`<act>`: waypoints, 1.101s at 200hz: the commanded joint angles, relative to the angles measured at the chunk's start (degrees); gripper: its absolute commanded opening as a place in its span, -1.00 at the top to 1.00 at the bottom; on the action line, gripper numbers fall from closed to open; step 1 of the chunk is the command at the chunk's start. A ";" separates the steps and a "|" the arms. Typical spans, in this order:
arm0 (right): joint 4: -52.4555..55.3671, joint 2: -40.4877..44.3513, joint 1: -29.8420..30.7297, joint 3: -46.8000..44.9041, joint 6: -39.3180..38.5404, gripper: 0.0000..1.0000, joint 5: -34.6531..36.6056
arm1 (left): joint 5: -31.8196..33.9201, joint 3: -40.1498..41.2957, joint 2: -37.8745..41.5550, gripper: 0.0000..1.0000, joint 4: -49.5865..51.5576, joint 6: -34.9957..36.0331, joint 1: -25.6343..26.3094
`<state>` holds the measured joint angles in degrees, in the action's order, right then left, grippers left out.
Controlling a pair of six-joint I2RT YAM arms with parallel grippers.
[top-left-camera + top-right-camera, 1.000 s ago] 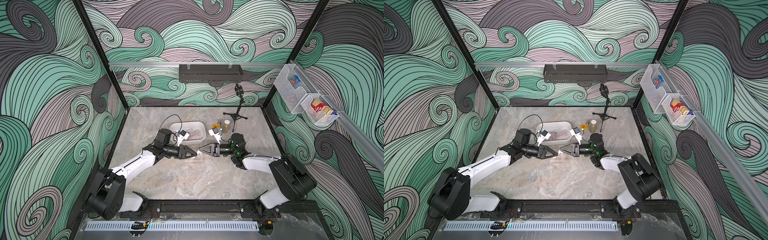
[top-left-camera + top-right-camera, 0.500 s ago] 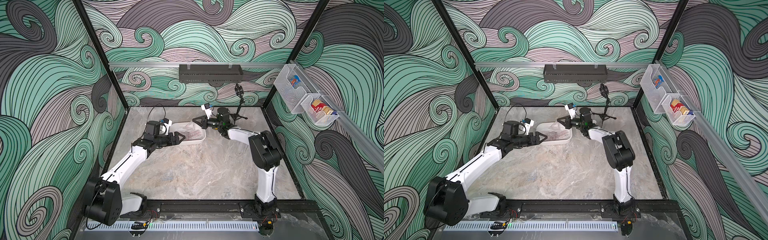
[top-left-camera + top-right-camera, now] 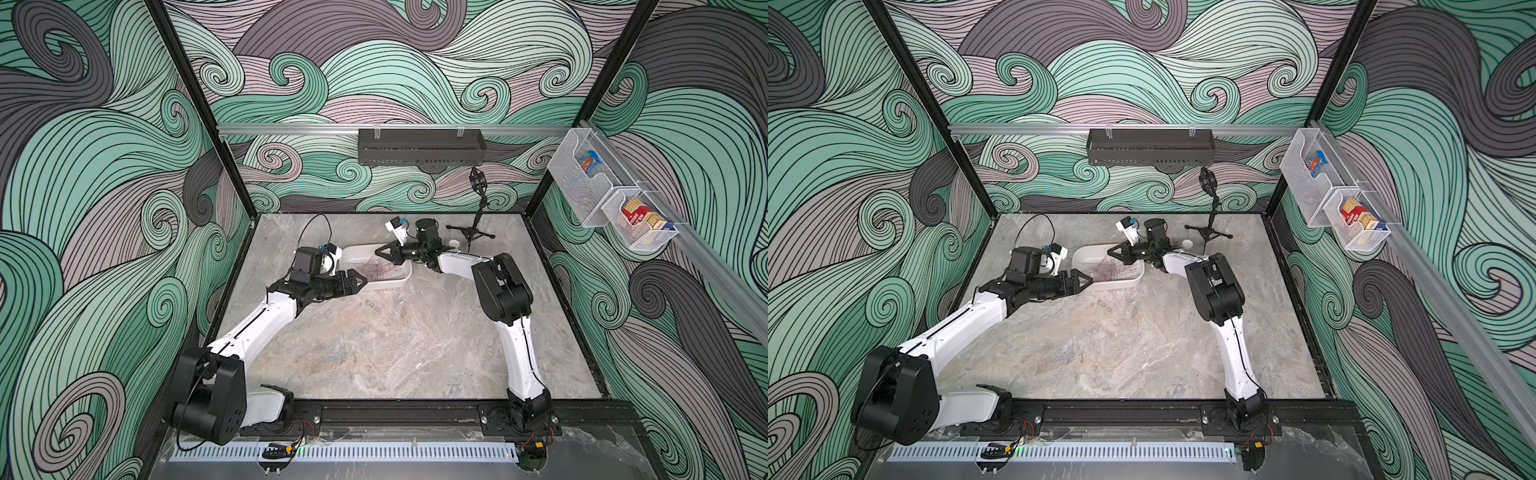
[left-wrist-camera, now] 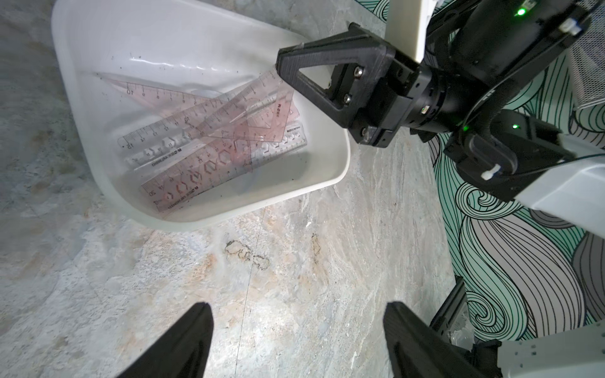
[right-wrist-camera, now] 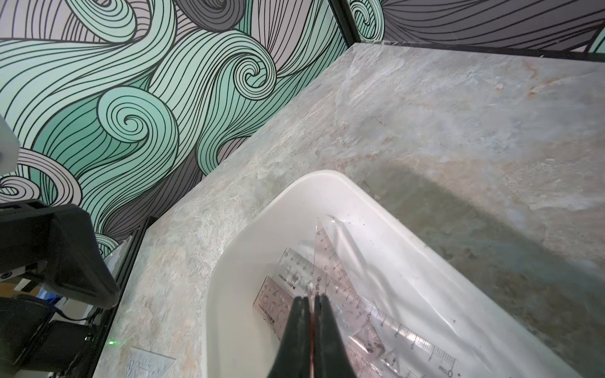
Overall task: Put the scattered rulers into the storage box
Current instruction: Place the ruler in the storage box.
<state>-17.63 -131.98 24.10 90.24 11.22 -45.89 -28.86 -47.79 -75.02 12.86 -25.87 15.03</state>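
Both top views, box: the storage box (image 3: 392, 286) (image 3: 1121, 284) sat on the table (image 3: 436, 353) near the back edge, about mid-width, with pinkish rulers (image 3: 380, 272) (image 3: 1111, 268) piled inside
Both top views, arms: the left gripper (image 3: 365, 282) (image 3: 1089, 281) hung just beside the box's front-left corner, jaws spread wide and empty; the right gripper (image 3: 377, 252) (image 3: 1109, 251) reached in over the box's right end, fingers pressed together
Both top views, leftover: one faint bluish see-through shape (image 3: 338, 351) (image 3: 1067, 353) lay flat between the table's centre and its front edge, well apart from the box; likely a ruler not yet fetched, though too faint to be sure
Left wrist view: several rulers (image 4: 209, 137), triangles and long stencil strips, overlapped on the floor of the storage box (image 4: 340, 170); the left gripper (image 4: 296, 306) showed two fingers far apart over bare table; the right gripper (image 4: 280, 60) had its tip at the box's far wall, touching or just above one strip's end, I could not tell which
Right wrist view: the right gripper (image 5: 311, 299) was closed over the storage box (image 5: 327, 175), a thin reddish line showing between its fingers; whether that was a ruler's edge clamped there could not be told; a clear marked piece (image 5: 150, 361) lay on the table outside the box
Progress: mostly done by my reckoning; most rulers were boxed, at least one see-through piece was left on the table, and the wide-open left gripper looked free to fetch it
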 commanded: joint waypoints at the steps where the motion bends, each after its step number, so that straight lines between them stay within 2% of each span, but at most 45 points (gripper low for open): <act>1: 0.66 0.11 0.04 -0.59 -1.47 0.91 -1.74 | 0.56 -0.11 -0.47 -0.71 -0.22 1.25 -0.55; 33: 1.18 -1.15 -0.04 -0.59 -1.38 0.84 -1.75 | 0.65 0.06 -0.24 -0.71 -0.21 1.25 -0.85; 68: 2.48 -1.36 -0.27 0.37 -1.38 0.64 -1.61 | 0.65 -0.49 -0.28 -0.72 0.05 1.05 -0.96; 101: 6.11 -0.72 -0.70 3.24 -2.73 0.50 -0.67 | -3.22 -0.12 0.13 -0.72 -0.68 -0.18 -0.99; 132: 9.99 1.86 -1.24 5.56 -4.06 0.31 1.39 | -0.16 -2.04 2.39 -0.74 2.51 0.03 -1.73; 153: 12.93 3.59 -1.60 7.64 -4.47 0.30 2.82 | -0.30 -3.31 5.31 -0.78 3.76 -0.62 -2.00; 170: 14.62 6.72 -1.19 6.59 -4.63 0.33 4.85 | 2.33 -3.56 7.92 -0.78 5.28 -1.48 -2.17; 191: 14.24 15.11 1.98 -2.02 -5.22 0.34 11.80 | 9.34 -2.61 11.43 -0.78 7.22 -3.32 -2.78; 211: 8.60 25.43 8.79 -15.76 -4.00 0.33 24.50 | 16.93 -1.39 14.11 -0.78 9.59 -4.84 -4.38; 220: 5.37 29.60 13.13 -22.66 -3.04 0.32 32.33 | 18.94 -0.86 14.89 -0.78 10.41 -4.89 -5.19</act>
<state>-6.63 -112.46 27.29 80.49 7.55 -30.81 -19.88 -48.84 -62.37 18.61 -28.71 11.99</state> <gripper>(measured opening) 0.332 0.892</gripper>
